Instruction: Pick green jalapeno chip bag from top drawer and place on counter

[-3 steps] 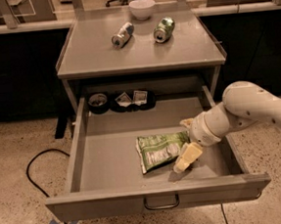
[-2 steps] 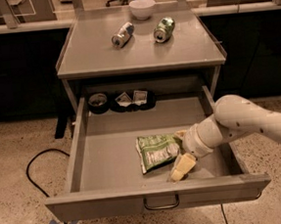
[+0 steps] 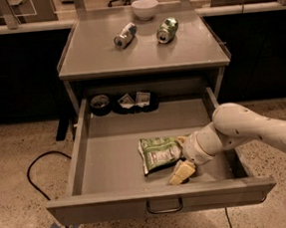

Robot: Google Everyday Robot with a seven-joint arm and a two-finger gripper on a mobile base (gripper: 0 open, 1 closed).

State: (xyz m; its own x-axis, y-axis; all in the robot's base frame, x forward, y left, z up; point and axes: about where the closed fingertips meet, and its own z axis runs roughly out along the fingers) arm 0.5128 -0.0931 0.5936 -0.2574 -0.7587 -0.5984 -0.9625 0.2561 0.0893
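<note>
Arm was stretched in from the right, white forearm angled down over the right wall of the top drawer [image 3: 81, 146], wrist bent so the gripper [image 3: 177, 159] sat low inside, out in front of the counter's [image 3: 143, 61] near edge and toward its near right corner. Jaws looked spread fairly wide, not pinching anything: one tan finger [image 3: 182, 172] lay close to the drawer front, and the other just peeked out on the far side of the wrist.

Green jalapeno chip bag [image 3: 158, 153] lay flat on the drawer floor, about level with the middle of the counter's near edge and a bit right of it. Its right end sat in the gap between the two fingers, right up against the wrist. I couldn't tell if either finger actually touched it. The white label panel faced up. The long axis ran roughly parallel to the counter's near edge, slightly tilted, with one short end toward the gripper and the other toward the counter's left edge.

On the counter, a white bowl [image 3: 145, 8] sat at the middle of the far edge. Just in front of it, a silver can [image 3: 125, 35] and a green-and-silver can [image 3: 167, 29] both lay on their sides.
</note>
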